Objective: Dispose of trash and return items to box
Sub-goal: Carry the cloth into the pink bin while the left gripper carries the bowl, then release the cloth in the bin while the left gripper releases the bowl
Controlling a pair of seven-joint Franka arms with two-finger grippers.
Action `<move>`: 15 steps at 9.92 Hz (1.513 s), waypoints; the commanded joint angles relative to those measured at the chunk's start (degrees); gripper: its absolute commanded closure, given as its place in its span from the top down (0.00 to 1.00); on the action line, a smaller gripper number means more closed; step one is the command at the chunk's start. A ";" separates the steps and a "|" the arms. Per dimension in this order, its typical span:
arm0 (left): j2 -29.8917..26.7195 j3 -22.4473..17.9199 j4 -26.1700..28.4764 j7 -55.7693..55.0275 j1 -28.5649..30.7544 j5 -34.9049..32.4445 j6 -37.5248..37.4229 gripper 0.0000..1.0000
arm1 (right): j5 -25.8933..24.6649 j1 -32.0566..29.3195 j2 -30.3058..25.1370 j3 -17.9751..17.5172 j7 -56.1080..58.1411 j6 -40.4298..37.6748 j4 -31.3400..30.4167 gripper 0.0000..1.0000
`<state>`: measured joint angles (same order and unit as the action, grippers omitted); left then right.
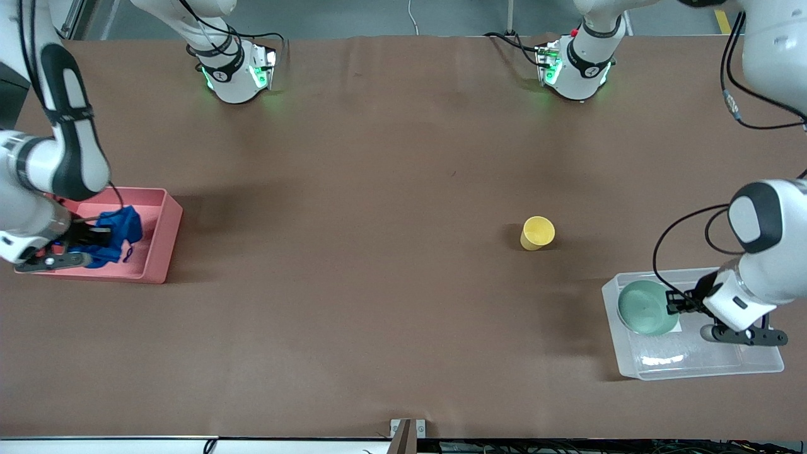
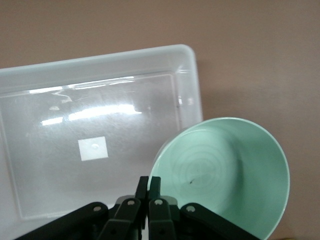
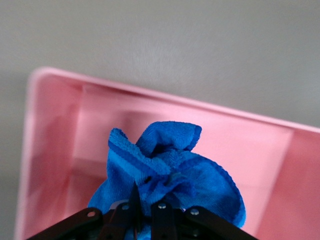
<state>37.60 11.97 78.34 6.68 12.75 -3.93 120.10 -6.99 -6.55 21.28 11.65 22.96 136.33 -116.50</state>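
Brown table cover (image 1: 378, 157); grey floor (image 1: 378, 16), perhaps.

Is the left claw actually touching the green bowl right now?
Touching. The left wrist view shows the left claw shut on the rim of the bowl, held tilted over the clear box.

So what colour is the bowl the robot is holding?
Pale mint green. The bowl shows best in the left wrist view.

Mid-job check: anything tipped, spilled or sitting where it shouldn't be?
Only the yellow cup: it stands upright, alone on the mat mid-table, outside the clear box. The left gripper holds the green bowl tilted over the box; the right gripper holds the blue rag over the pink bin. Nothing spilled.
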 commanded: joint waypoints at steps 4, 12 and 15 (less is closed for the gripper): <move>9.59 -5.54 -5.65 3.77 -0.27 -0.91 3.47 0.01 | -0.22 -0.13 -3.49 -0.14 2.80 -7.24 0.99 1.00; 10.15 -5.65 -5.04 2.99 -0.09 -0.91 8.05 0.88 | 7.78 -1.26 -15.29 -10.06 -27.97 -51.94 32.72 1.00; -3.01 -4.33 3.18 2.91 -2.28 -1.08 5.15 0.97 | 7.78 -1.36 -21.09 -10.25 -26.39 -55.20 32.22 1.00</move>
<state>41.62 7.41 73.15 10.10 11.76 -3.93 126.13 -0.31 -6.55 2.36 2.56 -4.01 82.02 -83.17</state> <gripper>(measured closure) 0.172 0.000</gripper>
